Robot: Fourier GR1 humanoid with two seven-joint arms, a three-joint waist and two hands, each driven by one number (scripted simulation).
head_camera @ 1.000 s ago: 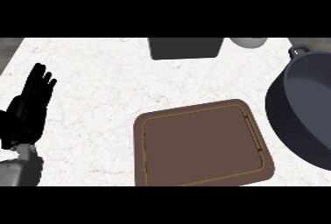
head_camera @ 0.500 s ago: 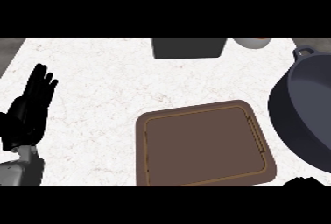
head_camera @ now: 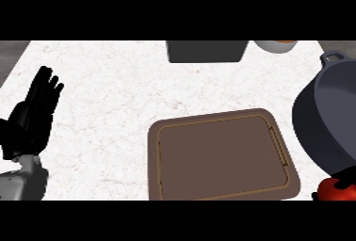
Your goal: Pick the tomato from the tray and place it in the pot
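The brown tray (head_camera: 221, 159) lies bare in the middle of the white counter. The red tomato (head_camera: 341, 192) shows at the lower right corner, just off the tray's right edge and below the pot. Black fingers of my right hand (head_camera: 331, 180) curl round it; the rest of that hand is out of view. The large dark grey pot (head_camera: 328, 123) fills the right edge, its handle at the top. My left hand (head_camera: 31, 117) rests open at the far left, fingers up, well away from the tray.
A dark grey box-shaped container (head_camera: 206, 51) stands at the counter's back edge. A pale cup (head_camera: 277, 45) is beside it to the right. Bare white counter (head_camera: 104, 94) lies between my left hand and the tray.
The tomato, held in my right hand, has come into view at the lower right corner. The view has shifted slightly, so the pot sits further right. The left hand has stayed put.
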